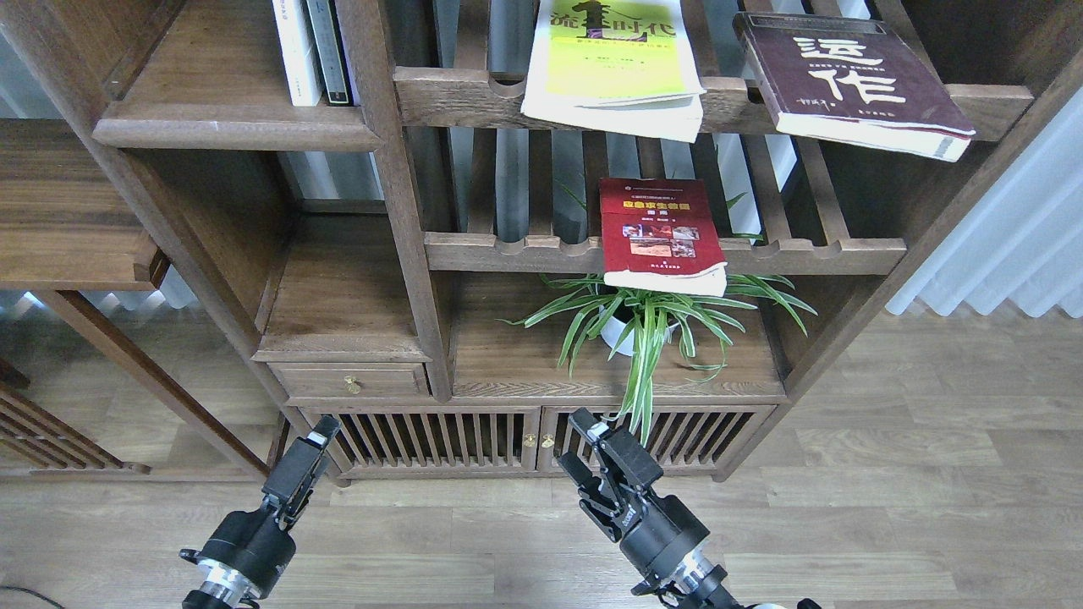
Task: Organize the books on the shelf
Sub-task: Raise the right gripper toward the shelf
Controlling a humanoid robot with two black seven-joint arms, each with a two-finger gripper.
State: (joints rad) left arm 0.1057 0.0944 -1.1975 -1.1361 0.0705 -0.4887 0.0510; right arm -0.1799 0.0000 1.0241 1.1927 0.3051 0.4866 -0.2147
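The big wooden bookcase fills the view. Its solid shelf at upper left carries upright white and dark books. On the upper slatted rack lie the maroon book and the yellow-green book; the red book rests on the lower rack, above a potted plant. Low down, the right gripper is released, fingers apart, holding nothing; the left gripper I cannot tell.

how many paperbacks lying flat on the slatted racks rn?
3. Yellow-green book and maroon book on the upper slatted rack, overhanging its front rail; red book on the lower rack, above the plant. Anything further back may be hidden.
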